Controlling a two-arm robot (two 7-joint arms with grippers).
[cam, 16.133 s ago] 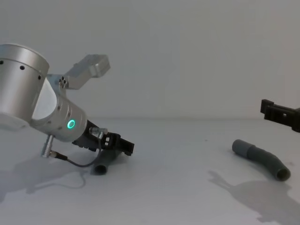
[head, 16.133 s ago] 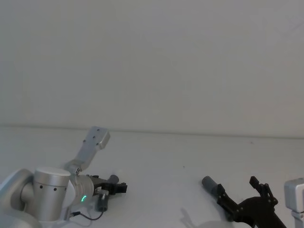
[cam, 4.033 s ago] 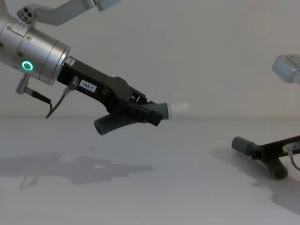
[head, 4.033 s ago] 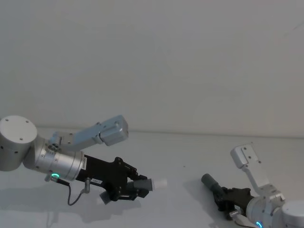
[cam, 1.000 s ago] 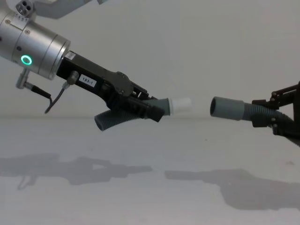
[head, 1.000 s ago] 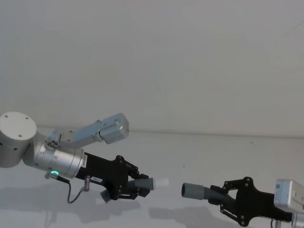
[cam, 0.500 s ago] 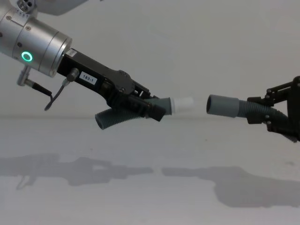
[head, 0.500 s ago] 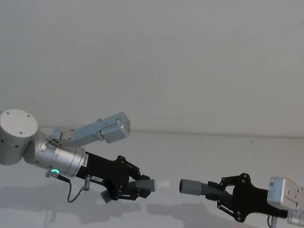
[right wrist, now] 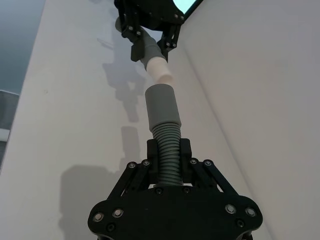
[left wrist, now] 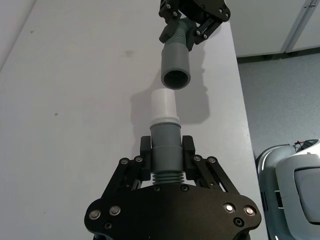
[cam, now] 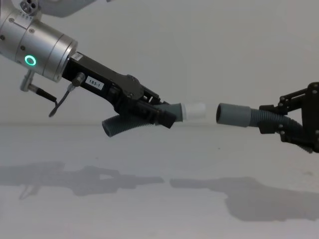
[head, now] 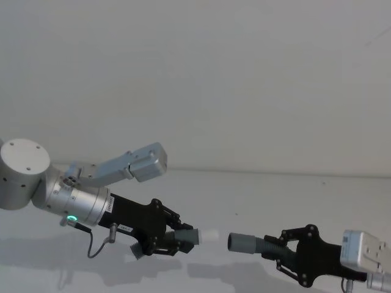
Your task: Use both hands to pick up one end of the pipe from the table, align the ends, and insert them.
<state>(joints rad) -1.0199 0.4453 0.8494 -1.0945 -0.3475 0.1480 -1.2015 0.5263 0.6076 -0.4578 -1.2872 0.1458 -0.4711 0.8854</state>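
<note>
In the head view, the left gripper [head: 177,242] carries the left hose piece [head: 186,237] above the table [head: 275,195]. Its fingers are closed on the smooth collar just behind the white tip [head: 209,234]. The right gripper [head: 282,249] is clamped on the ribs of the right hose piece [head: 267,245], behind the grey cuff [head: 242,242]. The 2 ends face each other, near but apart.

In the left wrist view, the fingers [left wrist: 187,150] press the collar from both sides and the white tip [left wrist: 164,105] juts free ahead. The cuff's round mouth [left wrist: 176,77] lies just beyond, seemingly a little off the tip's line.

In the right wrist view, the fingers [right wrist: 185,150] pinch the ribbed section, so the grey cuff [right wrist: 162,105] overhangs well forward. The tip beyond looks angled to it.

In the chest view, both pieces hang clear of the table, with tip [cam: 195,110] and cuff [cam: 233,114] at about the same height. The left piece's ribbed tail [cam: 117,127] curves down behind its gripper.

Both pieces look light. The ribbed lengths probably bend easily, while the collar and cuff seem stiffer, so a hold close to each end should steer best. The left hold suits that. The right hold on soft ribs may let the cuff flex aside under a push. The smooth tip could slip in readily once it is lined up.
</note>
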